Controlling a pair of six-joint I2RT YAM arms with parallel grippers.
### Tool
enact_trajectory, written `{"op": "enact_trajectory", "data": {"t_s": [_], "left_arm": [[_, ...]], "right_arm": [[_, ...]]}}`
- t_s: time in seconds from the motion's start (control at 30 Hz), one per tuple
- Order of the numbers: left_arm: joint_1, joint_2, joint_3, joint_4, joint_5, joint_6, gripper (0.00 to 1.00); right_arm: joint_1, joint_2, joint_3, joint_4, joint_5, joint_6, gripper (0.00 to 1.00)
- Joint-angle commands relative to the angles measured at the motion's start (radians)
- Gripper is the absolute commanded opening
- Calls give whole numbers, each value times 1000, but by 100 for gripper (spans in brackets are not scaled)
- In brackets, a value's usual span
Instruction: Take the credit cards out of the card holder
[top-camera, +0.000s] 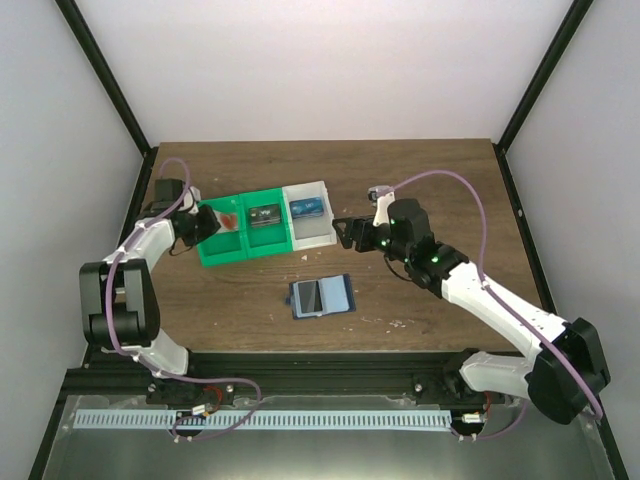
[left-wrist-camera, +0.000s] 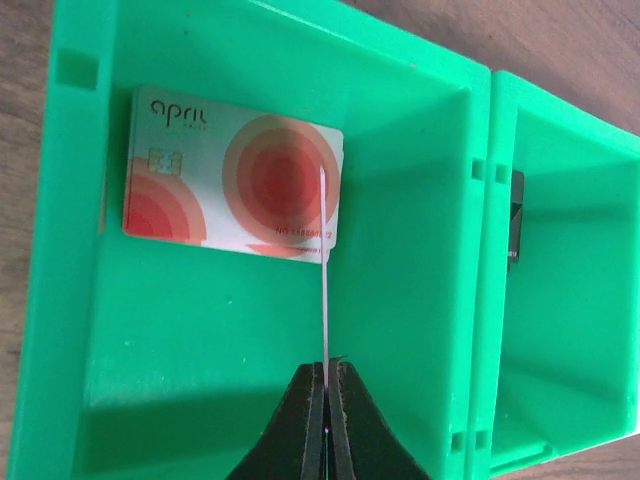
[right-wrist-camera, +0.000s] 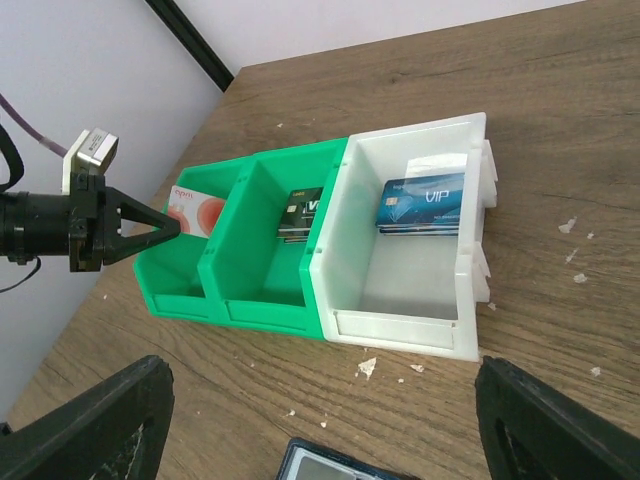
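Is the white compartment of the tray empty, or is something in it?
Not empty: in the right wrist view a blue card marked VIP lies in the white compartment, near its far wall.

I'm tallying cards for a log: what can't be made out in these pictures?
- Held card: left wrist view, edge-on in the shut left gripper, so its face is unseen.
- Card holder: top view, too small to tell whether its pockets hold cards; right wrist view, cut off by the bottom edge.
- Dark card: left wrist view, mostly behind the tray divider.
- Blue card: right wrist view, possibly a stack, count unclear.
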Motion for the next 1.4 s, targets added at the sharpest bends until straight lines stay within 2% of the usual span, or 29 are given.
{"op": "enact_trajectory", "data": {"t_s": [0.0, 0.57, 1.37], "left_arm": [[6, 40, 45, 31, 17, 28, 0], [6, 126, 83, 49, 15, 40, 0], [6, 123, 149, 24, -76, 8, 26]], "right_arm": [[0, -18, 15, -28, 32, -4, 84], [-1, 15, 39, -28, 67, -47, 84], [-2, 23, 50, -45, 75, -66, 85]]}}
